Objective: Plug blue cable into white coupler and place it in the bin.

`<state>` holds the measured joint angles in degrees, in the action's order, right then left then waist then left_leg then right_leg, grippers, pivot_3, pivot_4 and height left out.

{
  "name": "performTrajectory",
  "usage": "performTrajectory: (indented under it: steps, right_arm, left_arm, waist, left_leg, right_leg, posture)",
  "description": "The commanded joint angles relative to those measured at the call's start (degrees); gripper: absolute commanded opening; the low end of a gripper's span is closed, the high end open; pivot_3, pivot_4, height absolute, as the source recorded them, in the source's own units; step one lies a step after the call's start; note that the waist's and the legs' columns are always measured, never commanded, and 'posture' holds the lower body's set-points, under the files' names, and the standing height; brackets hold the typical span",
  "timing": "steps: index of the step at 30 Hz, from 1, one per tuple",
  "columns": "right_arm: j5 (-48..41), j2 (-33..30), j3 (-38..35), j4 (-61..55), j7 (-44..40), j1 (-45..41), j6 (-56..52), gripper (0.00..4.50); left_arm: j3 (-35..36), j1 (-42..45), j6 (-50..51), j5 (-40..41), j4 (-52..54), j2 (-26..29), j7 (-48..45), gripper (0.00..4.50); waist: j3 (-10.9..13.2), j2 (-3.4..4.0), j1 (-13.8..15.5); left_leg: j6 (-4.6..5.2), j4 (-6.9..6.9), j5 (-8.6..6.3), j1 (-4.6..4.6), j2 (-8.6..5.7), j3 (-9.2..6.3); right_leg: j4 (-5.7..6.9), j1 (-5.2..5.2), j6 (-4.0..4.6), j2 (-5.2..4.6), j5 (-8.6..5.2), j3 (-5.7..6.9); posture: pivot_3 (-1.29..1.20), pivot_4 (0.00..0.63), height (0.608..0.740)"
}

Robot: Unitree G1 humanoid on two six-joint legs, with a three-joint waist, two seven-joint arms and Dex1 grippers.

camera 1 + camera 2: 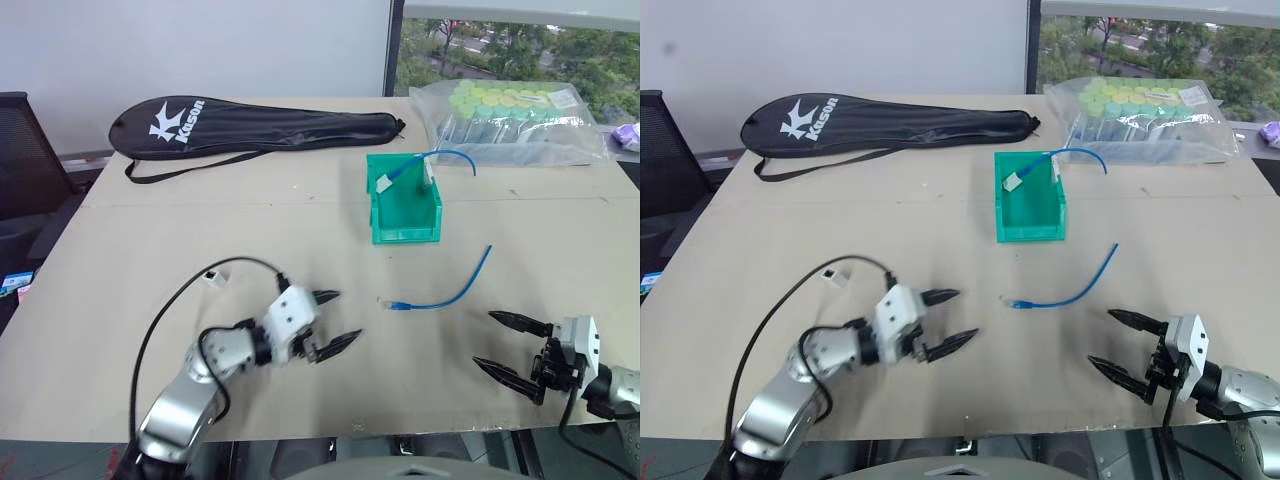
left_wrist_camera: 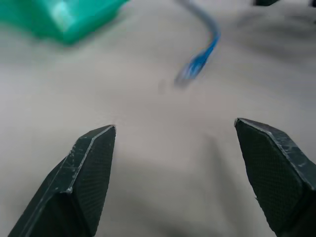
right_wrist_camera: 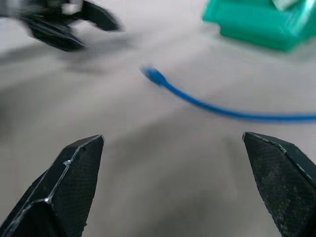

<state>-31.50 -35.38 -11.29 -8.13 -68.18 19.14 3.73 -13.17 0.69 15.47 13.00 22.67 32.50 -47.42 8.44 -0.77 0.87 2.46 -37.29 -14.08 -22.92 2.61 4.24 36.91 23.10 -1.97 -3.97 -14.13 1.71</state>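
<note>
Left eye view is showing us both arms low over the table (image 1: 120, 250), nearest to us. We are holding the left gripper (image 1: 333, 321) with its two black fingers spread wide apart and nothing between them, pointing toward the middle of the table. We are holding the right gripper (image 1: 505, 345) just as wide apart and empty, pointing inward toward the left one. From the left wrist view, our fingers (image 2: 84, 173) are framing bare table, with the plug end of the blue cable (image 2: 200, 61) lying beyond them.

Between the two grippers and a little farther out, the blue cable (image 1: 450, 294) is lying flat on the table in a gentle curve, apart from both grippers, its small plug end turned toward our left gripper. Off to the left side, the white coupler (image 1: 214, 275) is sitting alone on the table, just beside a black cord, well apart from the blue cable.

Farther out, the bin (image 1: 404, 230) is standing upright, with a second blue cable (image 1: 452, 155) arching over its rim. Beyond it, a clear bag of green-capped tubes (image 1: 510, 120) is lying at the far right, and a black racket cover (image 1: 250, 125) is stretching along the far left.
</note>
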Motion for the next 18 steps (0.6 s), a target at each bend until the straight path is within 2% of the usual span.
performTrajectory:
  steps: [1,4,9,18]
  right_arm:
    - [-1.02,-0.49,0.11,-4.59,0.08,0.32,-0.9,4.45]
    - [-0.77,-0.31,0.42,-6.38,0.39,0.27,-1.19,4.45]
    - [-0.52,0.63,0.34,-7.92,2.25,0.54,-0.87,4.45]
    - [0.08,1.53,-0.41,-9.53,4.46,3.37,0.14,4.45]
  left_arm:
    - [-4.15,6.88,1.52,-2.43,-5.16,-0.01,-3.24,3.95]
    - [-7.36,13.24,2.26,-4.54,-11.18,-0.7,-5.47,3.95]
    - [-10.78,18.92,-0.59,-7.74,-18.19,-2.05,-7.97,3.95]
    - [-13.24,23.18,-3.35,-8.29,-24.61,-7.68,-11.78,3.95]
  waist:
    - [0.02,-0.04,-0.05]
    - [0.09,-0.14,-0.05]
    - [0.11,-0.17,0.12]
    - [0.11,-0.19,0.3]
  left_leg:
    - [0.0,0.01,0.0,-0.01,0.0,0.0]
    - [0.01,0.01,0.0,-0.02,-0.14,-0.05]
    - [0.01,0.01,0.0,-0.02,-0.12,-0.09]
    - [0.01,-0.09,0.0,-0.06,-0.17,-0.08]
  right_leg:
    - [0.0,0.02,0.0,0.06,0.0,-0.03]
    - [0.0,0.02,0.01,0.22,0.0,-0.02]
    - [0.0,0.01,0.01,0.26,0.0,-0.01]
    - [0.0,-0.02,-0.01,0.15,0.01,-0.05]
  posture:
    - [0.0,0.15,0.74]
    - [0.0,0.15,0.74]
    - [0.0,0.15,0.74]
    - [0.0,0.15,0.74]
